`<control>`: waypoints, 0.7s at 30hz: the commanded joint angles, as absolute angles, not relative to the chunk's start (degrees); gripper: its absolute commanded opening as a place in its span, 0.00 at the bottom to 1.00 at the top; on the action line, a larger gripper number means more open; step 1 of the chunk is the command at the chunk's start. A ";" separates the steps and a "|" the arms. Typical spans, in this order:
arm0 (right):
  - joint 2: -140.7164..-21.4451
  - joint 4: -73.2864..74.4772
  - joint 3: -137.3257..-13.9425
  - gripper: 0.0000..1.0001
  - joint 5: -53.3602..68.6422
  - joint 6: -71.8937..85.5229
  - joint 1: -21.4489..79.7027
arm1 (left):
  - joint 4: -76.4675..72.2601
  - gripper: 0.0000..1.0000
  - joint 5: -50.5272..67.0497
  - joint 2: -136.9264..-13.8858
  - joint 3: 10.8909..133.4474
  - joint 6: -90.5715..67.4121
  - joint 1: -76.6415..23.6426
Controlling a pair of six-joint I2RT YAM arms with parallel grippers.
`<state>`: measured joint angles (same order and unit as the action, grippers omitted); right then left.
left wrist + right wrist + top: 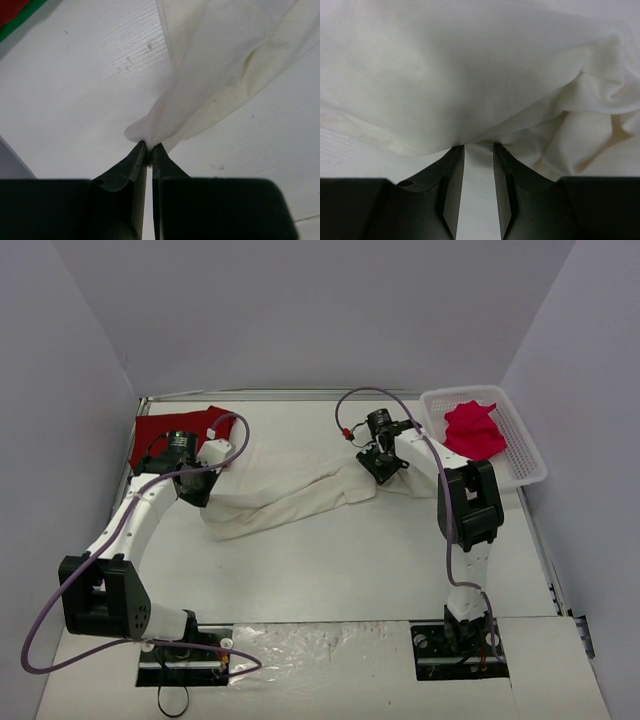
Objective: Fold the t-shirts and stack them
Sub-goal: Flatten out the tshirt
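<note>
While the tabletop (330, 570) carries the cream-white t-shirt (285, 498) bunched across its middle, a one-sided pull may twist it: the left end effector (149, 146) is clamped on its left end, and the right end effector (478, 147) stands apart, gripping nothing.

Brightly, evenly lit from above; soft faint shadows. Glary along the near edge of the tabletop (330, 570). Blurred close up in wrist views.

White desk (330, 560), matte, with a faint grain showing up close; a wrinkled glossy patch (320, 645) lies along its near edge. Plain pale grey panels close it in: back wall (320, 310), left wall (50, 390), right wall (590, 390). Light is even, shadows soft.
</note>
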<state>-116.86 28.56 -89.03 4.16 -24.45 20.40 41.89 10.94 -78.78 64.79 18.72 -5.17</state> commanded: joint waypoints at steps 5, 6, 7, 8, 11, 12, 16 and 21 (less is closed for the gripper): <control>-119.70 31.03 -93.42 0.27 3.96 -24.79 21.18 | 41.48 0.02 11.25 -78.05 64.25 18.90 -4.83; -119.79 31.11 -93.69 0.27 3.61 -24.87 21.27 | 41.40 0.02 11.25 -78.13 64.16 18.90 -4.83; -119.97 30.94 -93.95 0.27 3.34 -24.87 21.27 | 41.40 0.02 11.34 -78.13 64.16 18.90 -4.83; -119.97 31.11 -94.56 0.27 3.17 -24.87 21.36 | 41.31 0.02 11.34 -78.31 64.16 18.90 -4.83; -120.06 31.03 -95.53 0.28 2.90 -24.70 21.45 | 41.31 0.02 11.51 -78.66 64.34 18.90 -4.83; -120.15 31.03 -96.41 0.28 2.47 -24.61 21.53 | 41.31 0.02 11.51 -78.75 64.42 18.90 -4.83; -121.99 31.03 -97.82 0.28 2.02 -24.52 21.62 | 41.22 0.02 11.51 -79.01 64.25 18.98 -4.83; -123.75 31.29 -98.44 0.28 2.37 -24.52 21.80 | 41.13 0.02 11.43 -79.19 63.98 19.07 -4.83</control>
